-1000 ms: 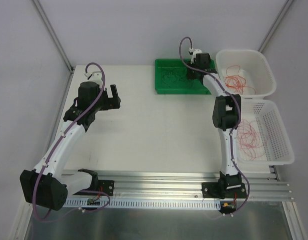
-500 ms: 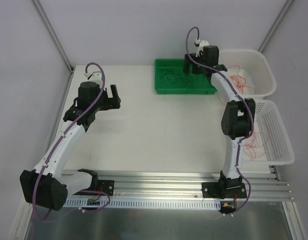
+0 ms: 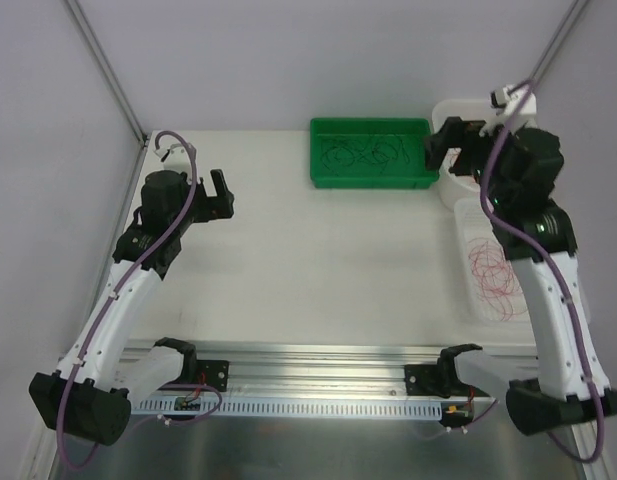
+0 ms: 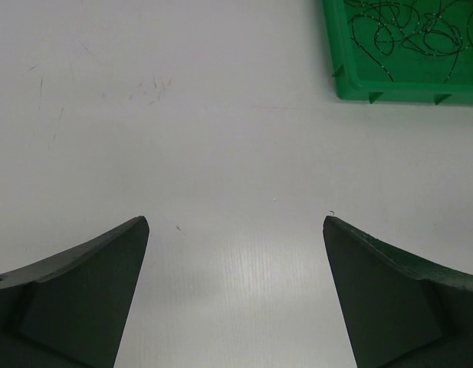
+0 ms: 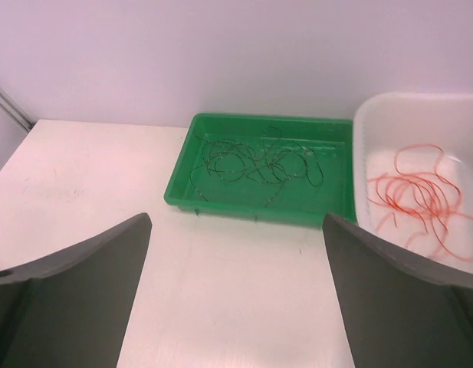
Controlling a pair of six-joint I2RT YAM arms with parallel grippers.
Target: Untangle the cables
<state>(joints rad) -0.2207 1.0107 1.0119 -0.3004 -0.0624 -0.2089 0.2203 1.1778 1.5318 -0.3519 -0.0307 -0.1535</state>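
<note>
Between grasps: right tool wide, empty, above desk, facing green tray; left tool wide, empty. In tray, dark cables tangled; red cables in white baskets. Next: draw right arm farther back from tray.

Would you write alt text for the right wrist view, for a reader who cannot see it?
A green tray on a white table holds a tangle of thin dark cables; a white basket beside it, to the right, holds loose orange-red cables. The right gripper has its dark fingers framing the bottom corners, wide open and empty.
</note>
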